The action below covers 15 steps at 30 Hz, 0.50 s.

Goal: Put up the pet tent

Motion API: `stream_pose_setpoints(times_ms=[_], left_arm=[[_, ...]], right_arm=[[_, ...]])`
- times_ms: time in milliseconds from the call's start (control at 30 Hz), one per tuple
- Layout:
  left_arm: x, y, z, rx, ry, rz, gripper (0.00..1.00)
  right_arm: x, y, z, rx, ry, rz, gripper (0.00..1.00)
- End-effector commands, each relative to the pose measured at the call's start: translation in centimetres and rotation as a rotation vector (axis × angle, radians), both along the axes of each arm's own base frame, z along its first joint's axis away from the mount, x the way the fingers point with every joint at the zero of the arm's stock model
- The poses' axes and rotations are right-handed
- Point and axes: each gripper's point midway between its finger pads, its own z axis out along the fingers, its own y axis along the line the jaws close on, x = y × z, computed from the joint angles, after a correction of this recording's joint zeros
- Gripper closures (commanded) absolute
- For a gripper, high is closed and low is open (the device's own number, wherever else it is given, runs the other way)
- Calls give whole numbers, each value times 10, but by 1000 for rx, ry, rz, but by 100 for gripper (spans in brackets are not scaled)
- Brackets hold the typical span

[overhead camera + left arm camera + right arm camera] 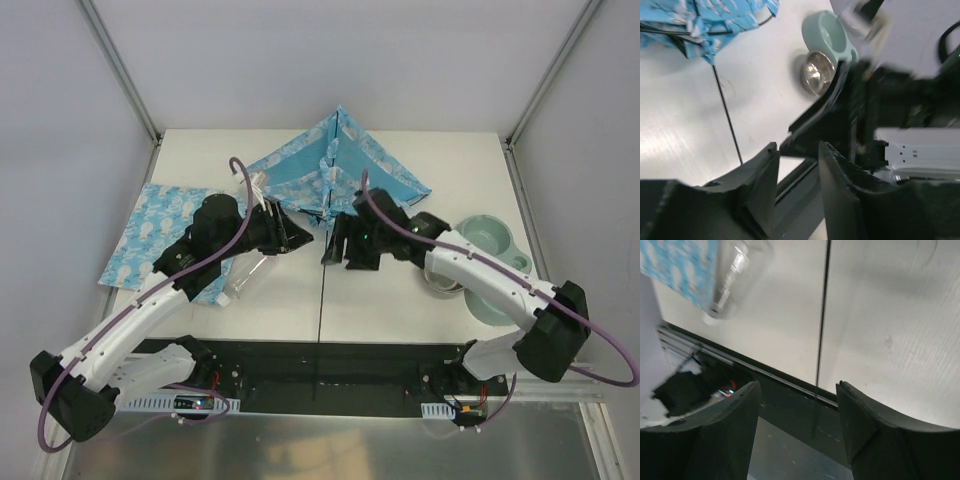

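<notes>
The pet tent [335, 165] is blue printed fabric, peaked and crumpled, at the back centre of the table. Its near edge shows at the top left of the left wrist view [705, 25]. My left gripper [303, 237] hovers just in front of the tent's near edge, pointing right. Its jaws are a little apart with nothing between them [797, 150]. My right gripper [333, 247] faces it from the right, close by, and its dark body [865, 100] fills the left wrist view. The right gripper [797, 390] is open and empty over the table's middle.
A flat light-blue printed mat [160, 235] lies at the left with a clear plastic bottle [245, 275] [737, 275] on its near corner. A teal double bowl [490, 245] with a steel bowl [817, 72] sits at the right. A dark pole [321, 300] runs down the table's middle.
</notes>
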Motion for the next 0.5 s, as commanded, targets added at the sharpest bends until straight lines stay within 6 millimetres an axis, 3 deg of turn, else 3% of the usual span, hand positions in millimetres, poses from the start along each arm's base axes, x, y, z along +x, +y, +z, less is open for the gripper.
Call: stream_pose_setpoints(times_ms=[0,167,300,467], left_arm=[[8,33,38,57,-195,142,56],[8,50,50,73,-249,209,45],[9,55,55,74,-255,237,39],[13,57,54,91,-233,264,34]], right_arm=[[-36,14,-36,0,-76,127,33],[-69,47,-75,27,-86,219,35],[-76,66,-102,36,-84,221,37],[-78,72,-123,13,-50,203,45]])
